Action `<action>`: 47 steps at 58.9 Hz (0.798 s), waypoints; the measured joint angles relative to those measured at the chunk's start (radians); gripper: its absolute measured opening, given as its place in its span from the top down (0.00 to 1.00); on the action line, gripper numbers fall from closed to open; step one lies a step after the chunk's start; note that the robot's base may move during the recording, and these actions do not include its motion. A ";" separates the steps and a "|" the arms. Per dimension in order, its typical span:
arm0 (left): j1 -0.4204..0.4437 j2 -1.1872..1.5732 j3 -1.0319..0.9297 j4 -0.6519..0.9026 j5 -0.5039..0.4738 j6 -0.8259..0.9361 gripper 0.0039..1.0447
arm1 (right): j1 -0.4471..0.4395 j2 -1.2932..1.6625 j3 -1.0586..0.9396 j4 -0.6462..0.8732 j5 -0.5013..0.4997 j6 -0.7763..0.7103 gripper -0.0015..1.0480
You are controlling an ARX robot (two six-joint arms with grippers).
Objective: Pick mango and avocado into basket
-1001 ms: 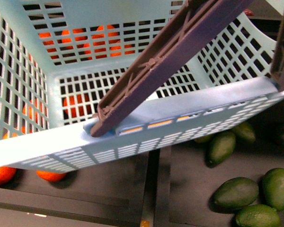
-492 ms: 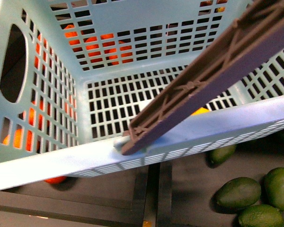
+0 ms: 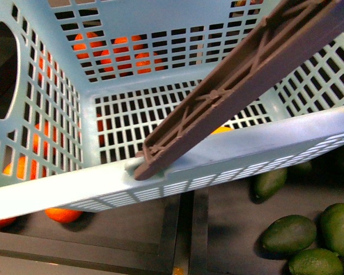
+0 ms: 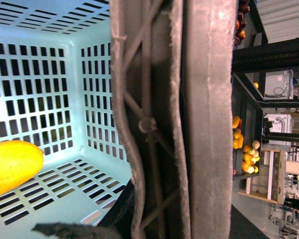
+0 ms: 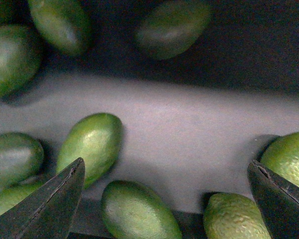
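The aqua basket (image 3: 57,195) hangs tilted close to the front camera, its brown handle (image 3: 241,80) slanting across it. My left gripper (image 4: 154,224) is shut on that handle (image 4: 199,119); its fingers are mostly hidden behind it. The yellow-orange mango (image 4: 12,167) lies on the basket floor and peeks over the near rim in the front view (image 3: 221,130). My right gripper (image 5: 164,199) is open, low over several dark green avocados, with bare tray between its fingertips (image 5: 50,204). The right gripper is not in the front view.
More avocados (image 3: 286,234) lie on a dark tray at the lower right. Oranges (image 3: 117,51) show through the basket slots, and one (image 3: 63,215) lies below its near rim. A dark divider (image 3: 186,229) runs between the trays. Fruit shelves (image 4: 244,149) stand far off.
The basket has swung in the front view, first to the right, then a little back left. The mango is still in sight behind the near rim.
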 joint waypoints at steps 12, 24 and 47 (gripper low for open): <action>-0.001 0.000 0.000 0.000 0.003 -0.002 0.85 | 0.125 0.168 0.121 -0.063 0.005 -0.142 0.08; 0.000 0.000 0.000 0.000 -0.006 -0.001 0.85 | 0.218 0.275 0.208 -0.092 0.026 -0.164 0.08; 0.000 0.000 0.000 0.000 -0.002 -0.002 0.85 | 0.261 0.401 0.294 -0.127 0.060 -0.169 0.08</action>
